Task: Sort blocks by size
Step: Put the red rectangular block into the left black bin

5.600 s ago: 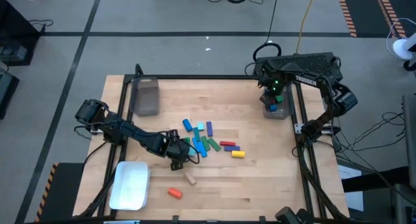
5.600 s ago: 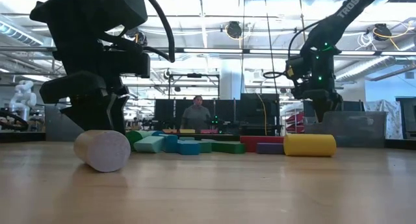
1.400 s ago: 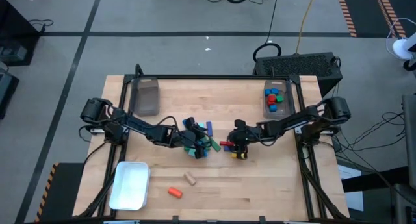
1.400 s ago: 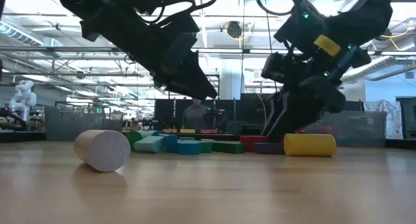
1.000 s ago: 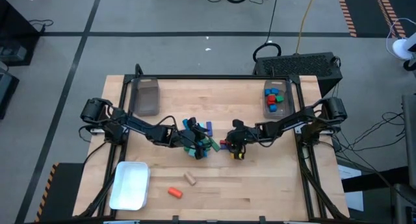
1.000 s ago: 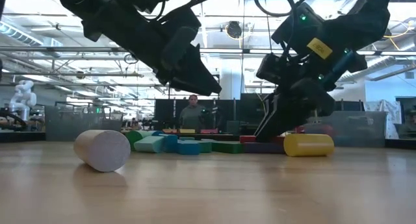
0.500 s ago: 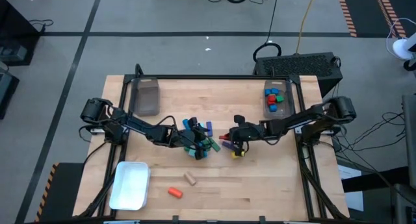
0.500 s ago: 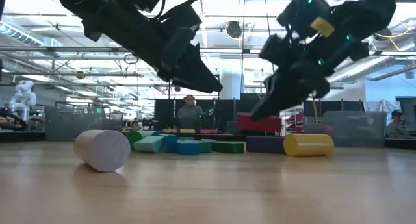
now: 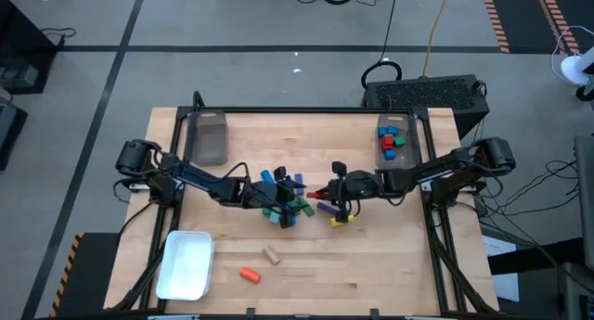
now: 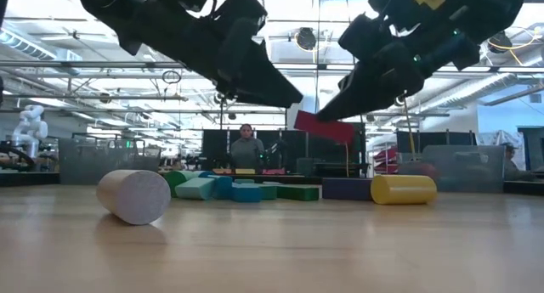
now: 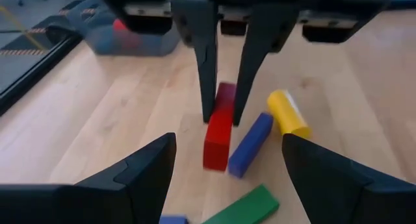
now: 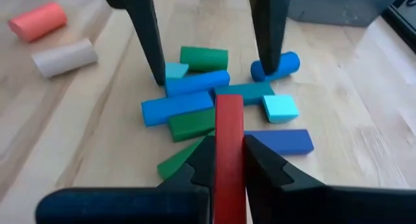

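My right gripper [image 9: 329, 192] is shut on a red bar [image 10: 323, 127], held above the table's middle. My left gripper [image 9: 284, 190] is open and empty, hovering over a pile of blue, green and light blue blocks [image 9: 283, 207]; its fingers show in the right wrist view [image 12: 146, 36]. Beneath the red bar a purple-blue bar [image 11: 250, 143] and a yellow cylinder [image 11: 287, 113] lie flat on the table. A tan cylinder [image 9: 271, 255] and an orange cylinder [image 9: 249, 275] lie on their sides nearer the front edge. My right gripper pinches the red bar's two long sides [image 12: 229, 152] between its two fingers [image 11: 207, 68], near the middle of the bar. The fingers point down, slanting from the table's right, and lie across the bar. The bar is lifted clear of the table and tilted [image 10: 323, 127].
A clear bin [image 9: 393, 146] holding several small blocks stands at the far right. A grey bin [image 9: 207, 137] stands at the far left. A white tray [image 9: 186, 262] lies at the front left. A person shows in the room beyond the table [image 10: 247, 149].
My right gripper has risen with the red bar. The bar lay on the table beside the purple-blue bar and the yellow cylinder; now it hangs clear above them and has tipped from level to tilted.
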